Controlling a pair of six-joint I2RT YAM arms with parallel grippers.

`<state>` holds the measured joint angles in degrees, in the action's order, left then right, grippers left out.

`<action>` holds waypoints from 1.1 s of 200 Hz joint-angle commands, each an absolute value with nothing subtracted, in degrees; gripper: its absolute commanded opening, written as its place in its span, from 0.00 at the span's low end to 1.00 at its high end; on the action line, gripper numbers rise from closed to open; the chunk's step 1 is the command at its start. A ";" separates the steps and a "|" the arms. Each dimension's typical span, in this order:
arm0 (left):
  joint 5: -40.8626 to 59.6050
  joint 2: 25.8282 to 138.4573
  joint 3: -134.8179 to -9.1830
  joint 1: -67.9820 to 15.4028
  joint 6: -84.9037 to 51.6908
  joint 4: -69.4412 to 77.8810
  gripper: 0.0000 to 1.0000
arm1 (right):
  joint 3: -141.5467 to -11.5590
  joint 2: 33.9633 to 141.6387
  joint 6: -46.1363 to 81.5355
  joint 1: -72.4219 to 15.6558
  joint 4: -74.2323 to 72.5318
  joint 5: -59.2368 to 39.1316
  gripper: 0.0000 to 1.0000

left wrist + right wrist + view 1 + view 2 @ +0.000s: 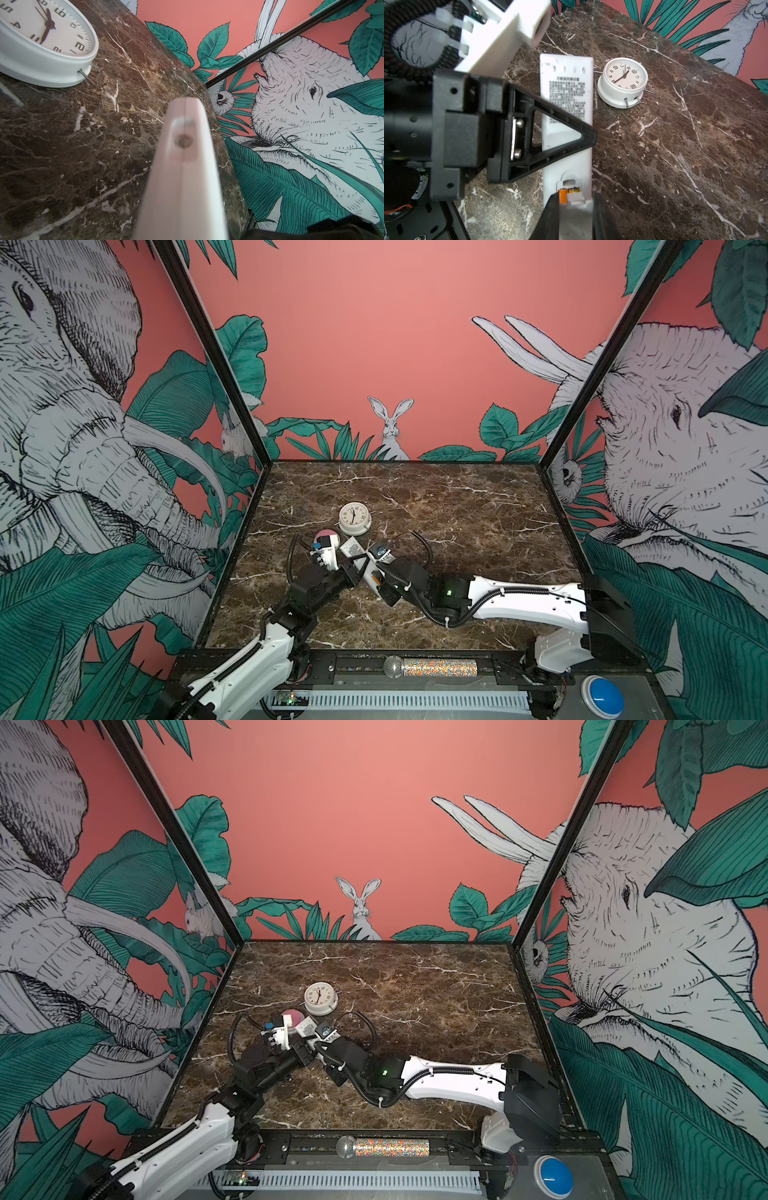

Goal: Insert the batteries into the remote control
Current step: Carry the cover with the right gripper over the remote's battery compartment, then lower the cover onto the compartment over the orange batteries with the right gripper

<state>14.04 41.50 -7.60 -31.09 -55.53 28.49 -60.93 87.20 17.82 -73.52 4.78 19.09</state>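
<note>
The white remote control lies label side up, its battery bay facing the right wrist camera. In both top views it slants between the two grippers. My left gripper is shut on the remote's middle, with one black triangular finger lying across the label. Orange batteries sit side by side in the bay. My right gripper is shut on a white cover piece that lies over most of the bay. In the left wrist view the remote's edge fills the middle as a blur, and the jaws are hidden.
A round white clock stands just behind the remote's far end. A pink and white round thing lies by the left wrist. Patterned walls close in the marble table. A microphone and a blue button sit on the front rail.
</note>
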 commanded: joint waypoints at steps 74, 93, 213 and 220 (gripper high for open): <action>13.45 40.34 -9.43 -31.37 -56.41 29.60 0.00 | -61.04 88.33 19.31 -74.06 1.37 20.30 0.13; 13.49 40.25 -9.47 -31.32 -56.43 29.54 0.00 | -61.08 88.67 19.38 -74.05 1.21 20.21 0.13; 13.25 39.04 -8.97 -31.30 -56.69 29.23 0.00 | -59.90 89.56 20.04 -74.09 0.18 20.30 0.13; 13.22 38.91 -8.99 -31.31 -56.75 29.18 0.00 | -59.85 89.56 20.20 -74.09 0.18 20.30 0.13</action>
